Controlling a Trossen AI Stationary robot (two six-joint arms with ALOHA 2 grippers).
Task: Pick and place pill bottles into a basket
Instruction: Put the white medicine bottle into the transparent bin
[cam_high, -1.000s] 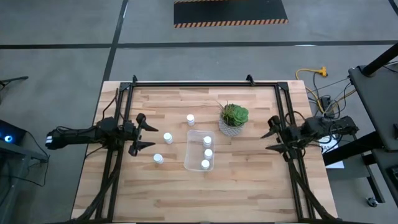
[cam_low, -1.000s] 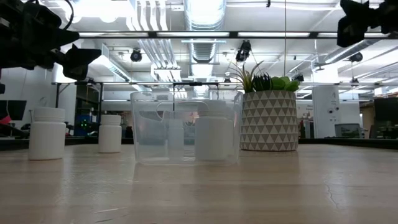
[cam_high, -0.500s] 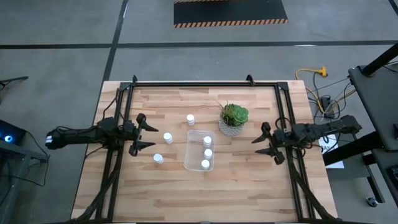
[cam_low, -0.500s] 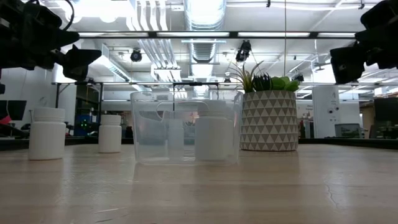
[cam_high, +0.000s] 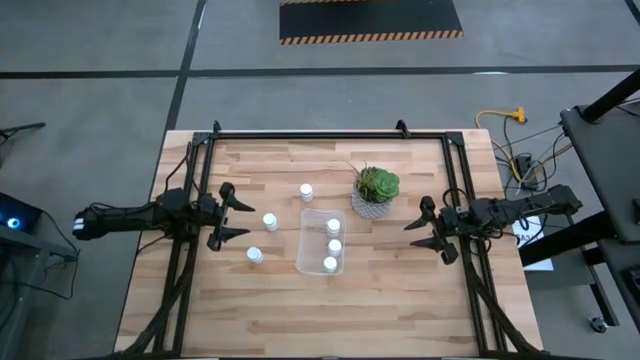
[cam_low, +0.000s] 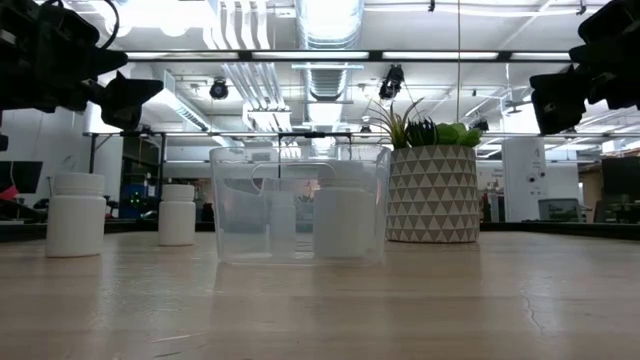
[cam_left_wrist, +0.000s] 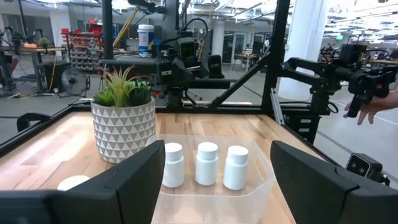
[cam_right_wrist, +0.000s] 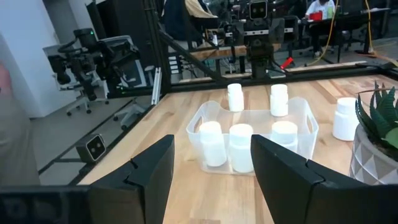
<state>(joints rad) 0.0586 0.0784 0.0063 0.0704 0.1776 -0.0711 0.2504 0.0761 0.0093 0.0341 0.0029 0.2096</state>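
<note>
Three white pill bottles (cam_high: 335, 246) stand upright in the clear basket (cam_high: 305, 240) at the table's middle. Three more stand on the wood left of it: one (cam_high: 306, 191) toward the far side, one (cam_high: 270, 221) beside the basket, one (cam_high: 254, 254) nearer. My left gripper (cam_high: 236, 210) hangs open above the table's left part, pointing level toward the basket, with nothing between its fingers. My right gripper (cam_high: 412, 228) hangs open right of the basket, pointing level toward it, also holding nothing. In the left wrist view the basket (cam_left_wrist: 264, 177) shows its three bottles (cam_left_wrist: 207, 163) in a row.
A grey patterned pot with a green succulent (cam_high: 376, 190) stands just beyond the basket's far right corner, close to my right gripper's far side. Black frame rails (cam_high: 300, 135) run along the table's far, left and right edges. Bare wood lies toward the near edge.
My right gripper has come down and moved from the table's right edge toward the basket, rolling a little, then has held still. Its fingers stay apart. My left gripper, the bottles and the basket have kept their places.
</note>
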